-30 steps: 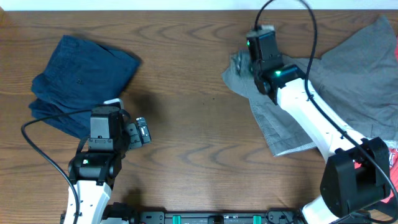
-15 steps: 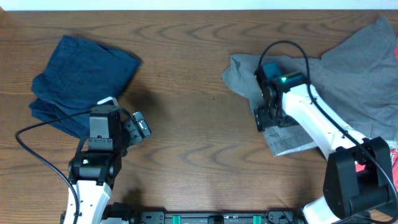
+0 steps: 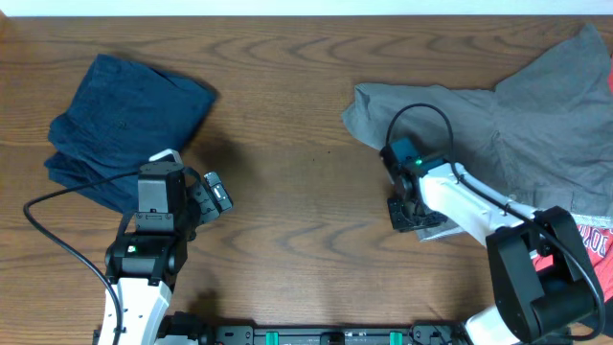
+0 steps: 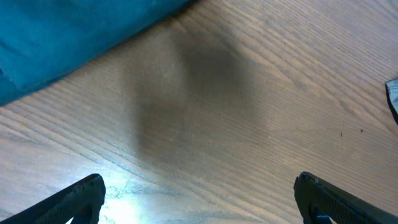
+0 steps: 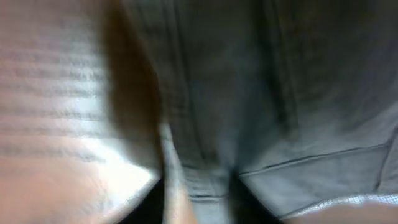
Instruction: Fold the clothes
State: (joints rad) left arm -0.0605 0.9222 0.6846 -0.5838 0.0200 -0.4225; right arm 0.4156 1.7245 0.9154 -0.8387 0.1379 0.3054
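Shorts stretch up and rightward from my right gripper at their near-left corner, grip too blurred to tell; my wide-open left gripper sits well apart.

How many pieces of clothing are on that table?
3: a dark blue folded garment at the left, grey shorts spread at the right, and a red shirt peeking out at the right edge. More could be hidden underneath.

The left end effector gapes wide over the wooden table, a blue garment at upper left.
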